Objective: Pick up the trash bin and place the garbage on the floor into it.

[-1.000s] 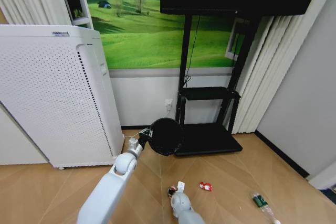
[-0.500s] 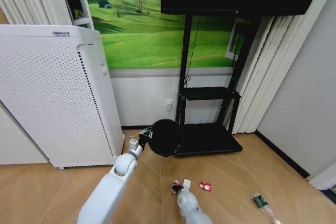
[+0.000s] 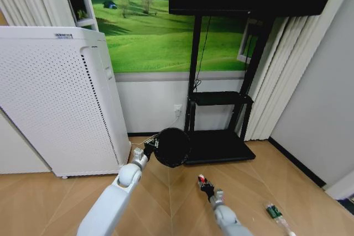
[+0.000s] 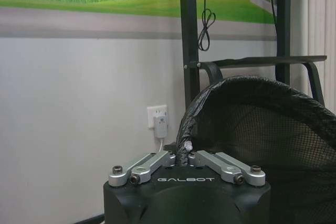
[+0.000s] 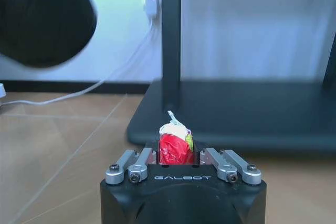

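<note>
At centre, above the wooden floor (image 3: 160, 192) and in front of the black TV stand (image 3: 218, 145): the left gripper (image 3: 151, 146), clenched on the rim of the black mesh trash bin (image 3: 172, 147), bin lifted clear of the floor, tipped on its side, round mouth or base facing the camera, cannot tell which. Close up from the left wrist: fingers (image 4: 152, 162) pinched together on the bin's dark rim (image 4: 185, 129), mesh wall curving away beside them, white wall socket (image 4: 158, 123) and stand legs behind. Nearer and to the right: the right gripper (image 3: 206, 185), raised off the floor, grasping a crumpled red-and-white wrapper (image 3: 201, 179). Close up from the right wrist: that wrapper (image 5: 175, 142) wedged between the gripper's fingers (image 5: 137, 164), white twist sticking up on top, stand base flat on the floor beyond, bin (image 5: 44, 17) as a dark blur up and to the side. Far right on the floor, near the grey wall: a clear bottle with a green label (image 3: 275, 214), lying flat, well apart from both grippers. Left side: a tall white perforated appliance (image 3: 61, 100) standing against the wall, well clear of the bin.
</note>
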Available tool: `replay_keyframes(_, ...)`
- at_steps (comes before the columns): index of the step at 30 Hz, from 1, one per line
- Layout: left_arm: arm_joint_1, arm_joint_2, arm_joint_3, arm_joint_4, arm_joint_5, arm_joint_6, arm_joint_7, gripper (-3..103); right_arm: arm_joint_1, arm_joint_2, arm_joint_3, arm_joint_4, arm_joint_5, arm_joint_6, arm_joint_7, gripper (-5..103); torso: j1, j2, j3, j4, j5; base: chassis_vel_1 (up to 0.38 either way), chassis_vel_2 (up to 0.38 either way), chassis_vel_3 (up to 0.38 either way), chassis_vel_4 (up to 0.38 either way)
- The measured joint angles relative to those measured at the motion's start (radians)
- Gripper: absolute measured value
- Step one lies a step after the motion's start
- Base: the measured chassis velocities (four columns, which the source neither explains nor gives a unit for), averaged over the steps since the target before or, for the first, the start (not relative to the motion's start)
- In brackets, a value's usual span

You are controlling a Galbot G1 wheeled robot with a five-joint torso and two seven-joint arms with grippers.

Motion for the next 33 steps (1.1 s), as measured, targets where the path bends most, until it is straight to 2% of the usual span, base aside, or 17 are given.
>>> replay_keyframes(2,0.008,0.001,0.000,0.008,-0.003,0.002,0.000,4,-0.037,-0.069,0.069,0.099,-0.017,0.011,-0.067,31,0.000,0.000,0.000,0.0000,0.0002,0.000,0.000,0.000,0.000)
replay_keyframes(3,0.008,0.001,0.000,0.008,-0.003,0.002,0.000,4,-0.037,-0.069,0.069,0.099,-0.017,0.011,-0.067,31,0.000,0.000,0.000,0.0000,0.0002,0.000,0.000,0.000,0.000)
replay_keyframes(4,0.010,0.001,-0.004,0.015,-0.007,0.004,0.000,4,-0.064,-0.118,0.108,0.164,-0.017,0.005,-0.132,31,0.000,0.000,0.000,-0.0003,-0.0004,0.000,0.000,0.000,0.000)
replay_keyframes(5,0.010,0.001,-0.004,0.015,-0.007,0.004,0.000,4,-0.064,-0.118,0.108,0.164,-0.017,0.005,-0.132,31,0.000,0.000,0.000,-0.0003,-0.0004,0.000,0.000,0.000,0.000)
replay_keyframes(7,0.007,0.000,-0.004,0.027,-0.024,0.011,-0.001,4,-0.104,-0.196,0.179,0.253,-0.027,0.011,-0.227,31,0.000,0.000,0.000,-0.0006,-0.0003,0.000,0.000,0.000,0.000)
replay_keyframes(10,0.005,0.002,0.000,0.030,-0.040,0.017,-0.004,4,-0.106,-0.224,0.200,0.280,-0.040,0.036,-0.246,31,0.000,0.000,0.000,-0.0006,-0.0002,0.000,0.000,0.000,0.000)
replay_keyframes(12,-0.001,0.006,0.013,0.035,-0.068,0.031,-0.012,4,-0.108,-0.267,0.218,0.336,-0.058,0.068,-0.265,31,0.000,0.000,0.000,0.0007,0.0000,0.000,0.000,0.000,0.000)
replay_keyframes(19,-0.037,-0.015,0.082,0.083,-0.103,0.045,-0.024,4,-0.117,-0.317,0.218,0.480,-0.074,0.075,-0.260,31,0.000,0.000,0.000,-0.0003,-0.0003,0.000,0.000,0.000,0.000)
replay_keyframes(23,-0.091,-0.051,0.145,0.135,-0.136,0.057,-0.042,4,-0.105,-0.339,0.185,0.598,-0.079,0.045,-0.233,31,0.000,0.000,0.000,0.0003,-0.0005,0.000,0.000,0.000,0.000)
replay_keyframes(33,-0.200,-0.127,0.246,0.219,-0.143,0.062,-0.055,4,-0.107,-0.341,0.135,0.752,-0.090,-0.031,-0.215,31,0.000,0.000,0.000,-0.0002,-0.0003,0.000,0.000,0.000,0.000)
